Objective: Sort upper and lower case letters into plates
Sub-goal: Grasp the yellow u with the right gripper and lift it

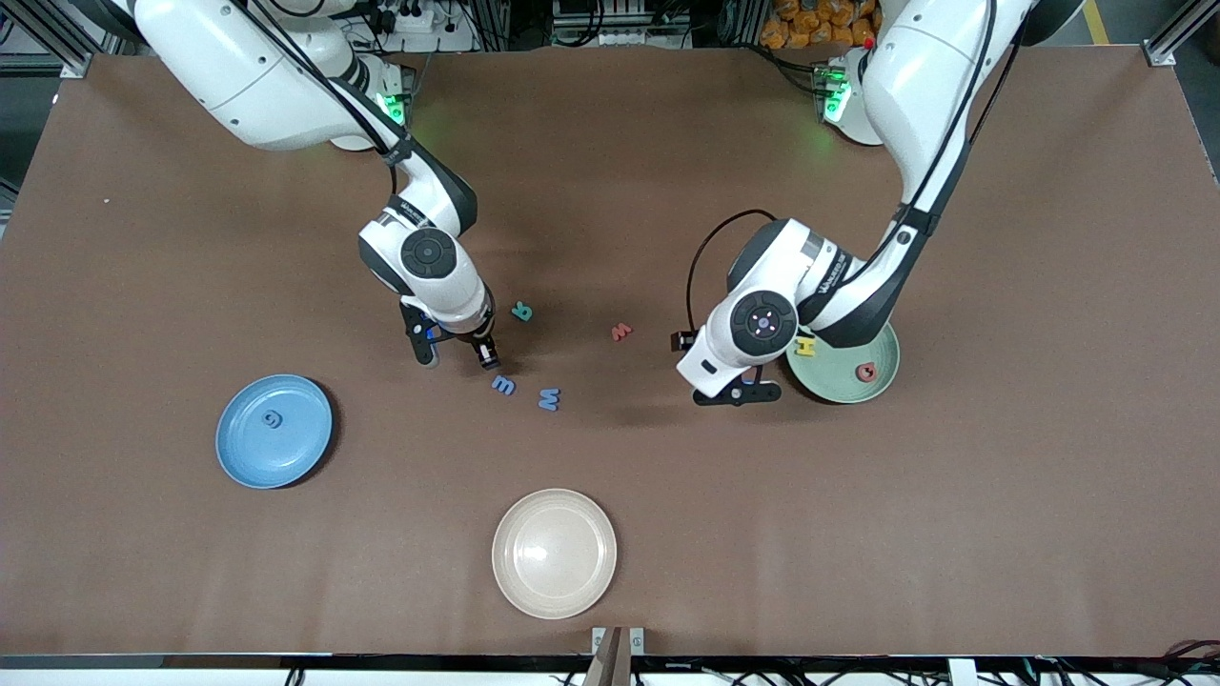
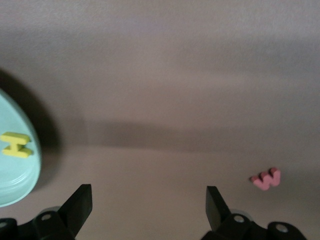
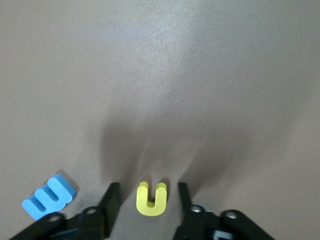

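My right gripper (image 1: 457, 357) is open and low over the table, its fingers on either side of a yellow letter u (image 3: 151, 199) without touching it. A blue letter (image 1: 503, 385) and a light blue one (image 1: 550, 398) lie just nearer the camera; the blue one also shows in the right wrist view (image 3: 49, 196). A teal letter (image 1: 521, 311) and a red letter (image 1: 621, 332) lie mid-table. The blue plate (image 1: 248, 448) holds a blue letter (image 1: 274, 419). The pale green plate (image 1: 839, 386) holds a yellow H (image 1: 806, 345) and a red letter (image 1: 865, 373). My left gripper (image 1: 736, 393) is open and empty over bare table beside the green plate (image 2: 12, 180).
A cream plate (image 1: 554, 553) sits near the table's front edge, with nothing in it. The left wrist view shows the yellow H (image 2: 16, 145) and the red letter (image 2: 267, 178) on the table.
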Robot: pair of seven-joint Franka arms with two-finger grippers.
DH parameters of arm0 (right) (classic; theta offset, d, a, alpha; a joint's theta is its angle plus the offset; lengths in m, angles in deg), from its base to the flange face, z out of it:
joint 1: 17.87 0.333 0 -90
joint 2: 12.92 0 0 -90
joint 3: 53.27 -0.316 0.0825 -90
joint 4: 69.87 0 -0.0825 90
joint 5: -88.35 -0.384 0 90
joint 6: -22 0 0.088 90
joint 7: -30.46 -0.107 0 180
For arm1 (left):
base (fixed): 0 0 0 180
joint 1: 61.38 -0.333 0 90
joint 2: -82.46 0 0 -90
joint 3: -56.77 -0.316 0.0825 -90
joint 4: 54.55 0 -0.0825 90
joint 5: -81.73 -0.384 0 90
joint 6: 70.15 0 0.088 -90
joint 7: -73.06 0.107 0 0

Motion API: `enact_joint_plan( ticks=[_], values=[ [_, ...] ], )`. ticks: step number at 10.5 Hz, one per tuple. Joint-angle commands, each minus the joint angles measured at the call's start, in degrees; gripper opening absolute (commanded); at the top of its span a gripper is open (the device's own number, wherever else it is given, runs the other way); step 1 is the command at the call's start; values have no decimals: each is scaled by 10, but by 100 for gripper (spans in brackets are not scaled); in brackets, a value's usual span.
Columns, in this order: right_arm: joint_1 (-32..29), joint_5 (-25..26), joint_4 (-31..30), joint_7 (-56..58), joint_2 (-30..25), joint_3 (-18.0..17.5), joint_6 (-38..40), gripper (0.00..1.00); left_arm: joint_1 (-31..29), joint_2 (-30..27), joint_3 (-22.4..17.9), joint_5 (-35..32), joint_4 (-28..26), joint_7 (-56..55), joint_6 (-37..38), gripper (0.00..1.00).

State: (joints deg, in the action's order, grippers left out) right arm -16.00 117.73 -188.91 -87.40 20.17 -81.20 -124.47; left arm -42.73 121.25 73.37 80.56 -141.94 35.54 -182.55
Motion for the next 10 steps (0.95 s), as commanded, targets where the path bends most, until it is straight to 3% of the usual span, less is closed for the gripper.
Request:
enact_joint_plan(
  ticks=[1, 6, 10],
  values=[
    [-7, 24, -8, -25, 4, -5, -7, 0, 8, 21, -2, 12, 20, -17, -24, 100],
    [-24, 50, 12, -10, -16, -5, 5, 0, 28, 38, -3, 12, 24, -43, -74, 100],
    [-73, 53, 86, 168, -35, 19, 70, 0, 36, 42, -5, 11, 29, -46, -86, 100]
  ],
)
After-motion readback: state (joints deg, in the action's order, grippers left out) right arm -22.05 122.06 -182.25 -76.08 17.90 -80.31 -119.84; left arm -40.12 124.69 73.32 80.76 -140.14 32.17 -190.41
